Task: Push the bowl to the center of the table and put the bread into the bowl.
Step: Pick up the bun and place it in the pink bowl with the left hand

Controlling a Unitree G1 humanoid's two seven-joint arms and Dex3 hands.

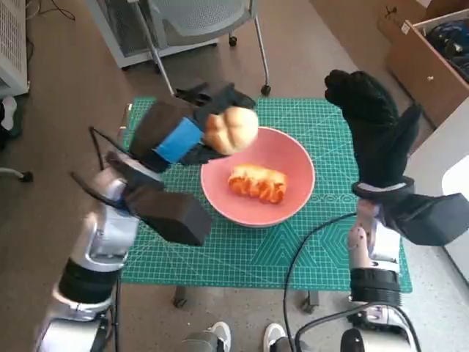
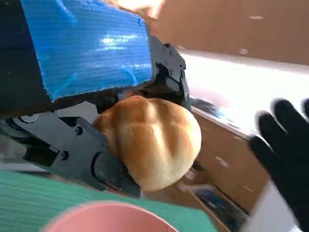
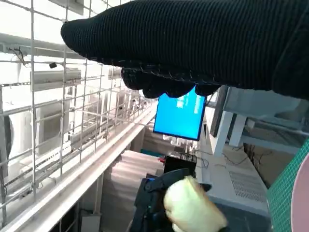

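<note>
Round bread roll (image 1: 231,130) held off desk, gripped by left robot hand (image 1: 192,129), above far-left rim of pink bowl (image 1: 293,155). Left wrist view: roll (image 2: 155,140) seated between black fingers (image 2: 91,159), bowl rim (image 2: 111,218) below. Bowl sits near middle of green cutting mat (image 1: 242,253) on desk; second bread, ridged and orange-glazed (image 1: 257,182), lies inside bowl. Right robot hand (image 1: 374,125) raised beside bowl's right side, fingers extended and apart, holding nothing. Chair (image 1: 198,22) stands beyond desk. Cardboard box (image 1: 425,51) on floor, far right.
</note>
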